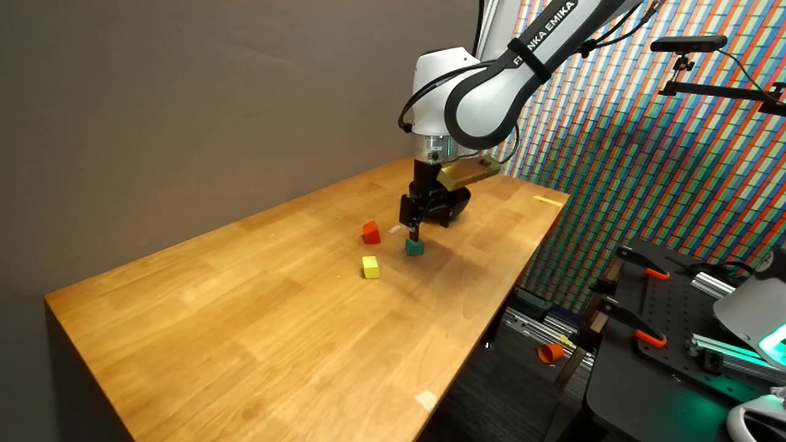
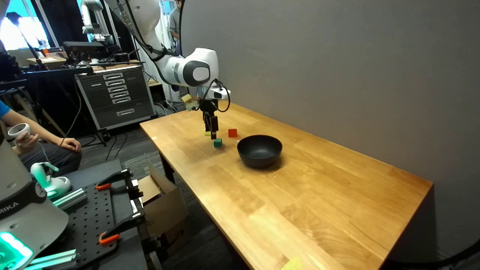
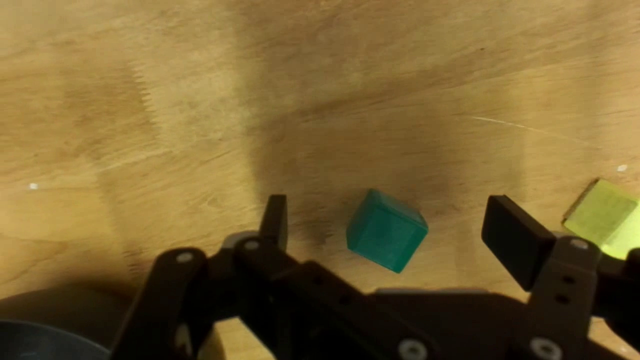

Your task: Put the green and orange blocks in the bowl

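At nine o'clock in an exterior view, a seated person (image 2: 47, 135) in blue holds a white object (image 2: 19, 129) I cannot identify. Toward ten, a grey drawer cabinet (image 2: 116, 95) stands beyond the left corner of a wooden table (image 2: 318, 202). From eleven, a white robot arm (image 2: 187, 69) slants down toward the table.

With the green block (image 2: 218, 143) as the clock's centre, a yellow block (image 2: 207, 133) lies between ten and eleven, partly hidden behind the black gripper (image 3: 387, 227). The gripper points down at the green block, which rests on the table. In the wrist view the gripper's two fingers (image 3: 517, 242) stand wide apart; the green block appears between them, touching neither, wood showing on both sides. Whether they reach as low as the block's top, I cannot tell.

Farther right, at two o'clock from the green block, a red-orange block (image 2: 232, 132) sits on the table. Just past three o'clock, an upright black bowl (image 2: 258, 160) stands near the red-orange one. Behind the table, a grey wall (image 2: 360, 82) fills the right side.
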